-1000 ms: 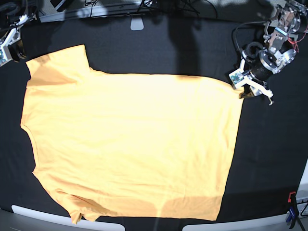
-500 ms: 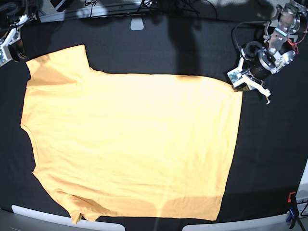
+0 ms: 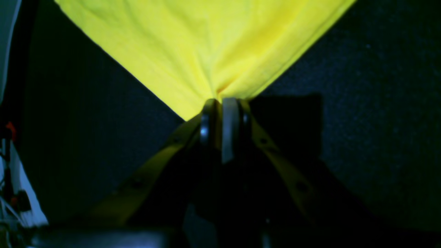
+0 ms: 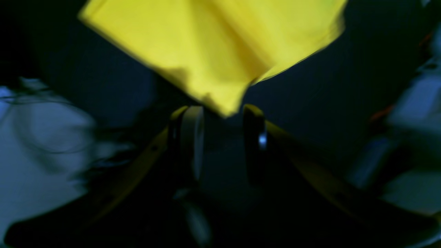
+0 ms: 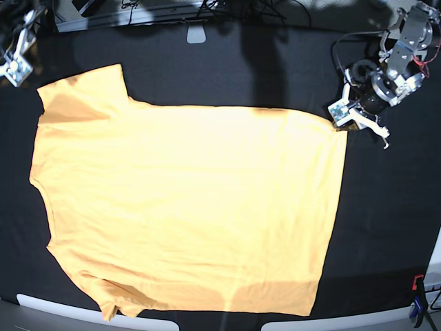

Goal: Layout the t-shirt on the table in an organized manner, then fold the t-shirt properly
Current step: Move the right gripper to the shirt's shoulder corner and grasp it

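We find no brand, label or readable writing anywhere; the t-shirt (image 5: 186, 207) is plain, without print.

The bench (image 5: 275, 76) is covered in black cloth with faint creases, and light grey edge pieces (image 5: 62, 309) run along its near side in the base view. Beyond its far edge we see cables and dark equipment, too dim to name. A small red item (image 5: 417, 281) sits at the near corner on the left arm's side.

The t-shirt lies spread flat on the bench, its long axis running from one arm to the other. The hem end points toward the left gripper (image 5: 348, 118), the sleeves and shoulders toward the right gripper (image 5: 15, 63). One sleeve (image 5: 83, 93) reaches the far side, close to the right jaws; the other (image 5: 103, 293) lies at the near edge, well away from both.

In the left wrist view, the left gripper (image 3: 220, 103) has its jaws pressed together on a hem corner of the t-shirt (image 3: 206, 44), the cloth gathering into folds just ahead of them.

In the right wrist view, blurred, the right gripper (image 4: 220, 117) has its jaws apart, with a sleeve corner of the t-shirt (image 4: 213, 44) just ahead of the gap; we cannot tell whether it touches them.
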